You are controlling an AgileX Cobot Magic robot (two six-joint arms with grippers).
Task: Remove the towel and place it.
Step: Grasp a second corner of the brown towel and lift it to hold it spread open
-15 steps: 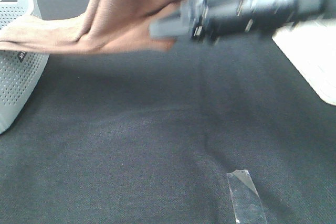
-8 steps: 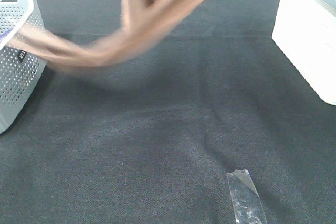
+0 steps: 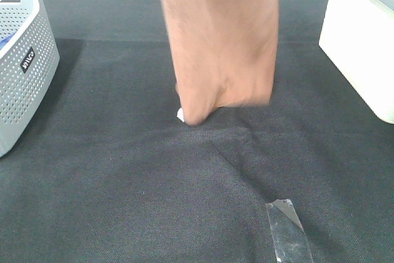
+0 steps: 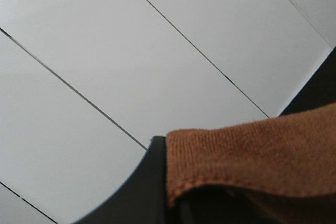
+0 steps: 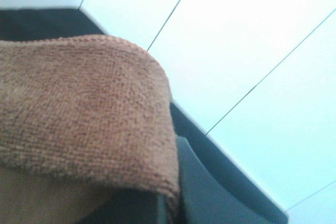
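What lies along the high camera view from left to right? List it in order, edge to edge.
Grey perforated basket → brown towel hanging mid-frame → strip of tape near the bottom edge → white box at the right edge.

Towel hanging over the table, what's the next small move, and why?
Probably keep lifting the towel while drawing it taut between both grippers, so it hangs open and clear of the table. It hangs bunched from above the frame, its lowest corner with the white tag just reaching the black table covering, apart from the basket.
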